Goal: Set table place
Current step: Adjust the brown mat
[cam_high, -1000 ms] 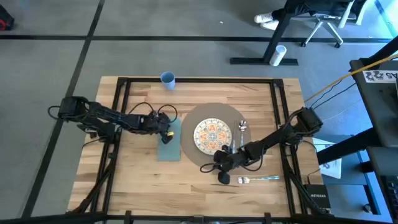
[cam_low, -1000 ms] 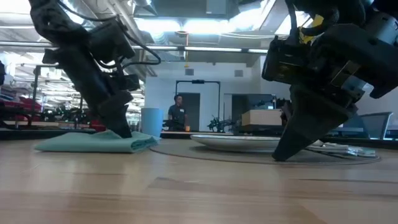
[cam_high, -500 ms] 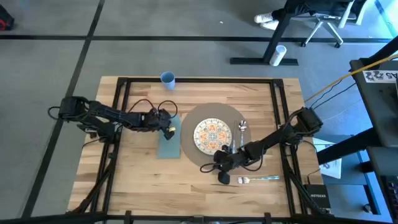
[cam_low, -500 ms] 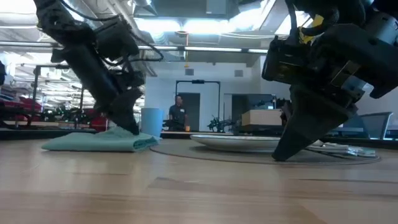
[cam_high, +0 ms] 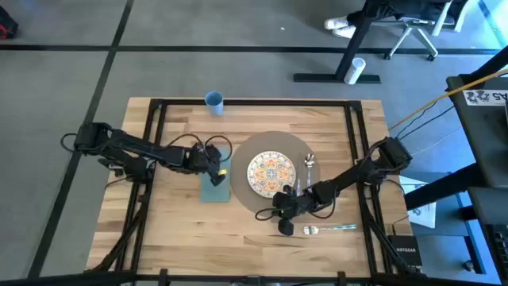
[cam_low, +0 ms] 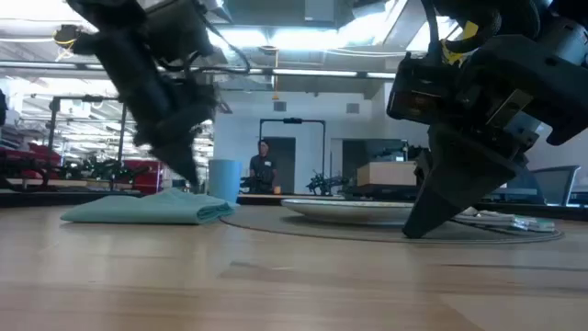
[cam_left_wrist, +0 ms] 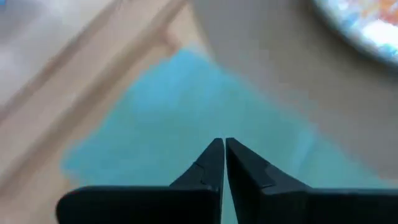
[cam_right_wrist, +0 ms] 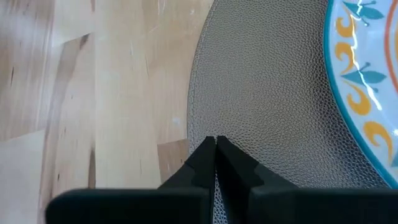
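Observation:
The round grey-brown placemat (cam_high: 274, 141) lies flat on the wooden table (cam_high: 175, 230) and carries the patterned plate (cam_high: 271, 173). A folded teal napkin (cam_high: 214, 191) lies on the table left of the mat. My left gripper (cam_high: 220, 172) is shut and hangs close over the napkin (cam_left_wrist: 186, 99). My right gripper (cam_high: 279, 199) is shut, its tips down on the mat's near part (cam_right_wrist: 267, 93). A spoon (cam_high: 308, 163) lies on the mat right of the plate. My left gripper is just over the napkin's top (cam_low: 175, 195); I cannot tell whether it touches the cloth. My right gripper presses its shut fingertips (cam_low: 411, 230) down on the placemat just inside its near edge (cam_right_wrist: 233, 134). The fingers slant down from the table's right side. The mat lies flat on the table.
A fork (cam_high: 329, 229) lies on the bare wood near the mat's near right side. A blue cup (cam_high: 213, 100) stands at the far edge. The black frame rails (cam_high: 155, 143) run along the table's sides. Bare wood shows at the near left.
My left gripper has gone a little toward the table's right along the napkin and then risen off it, still shut. The napkin's left end has shifted slightly toward the placemat.

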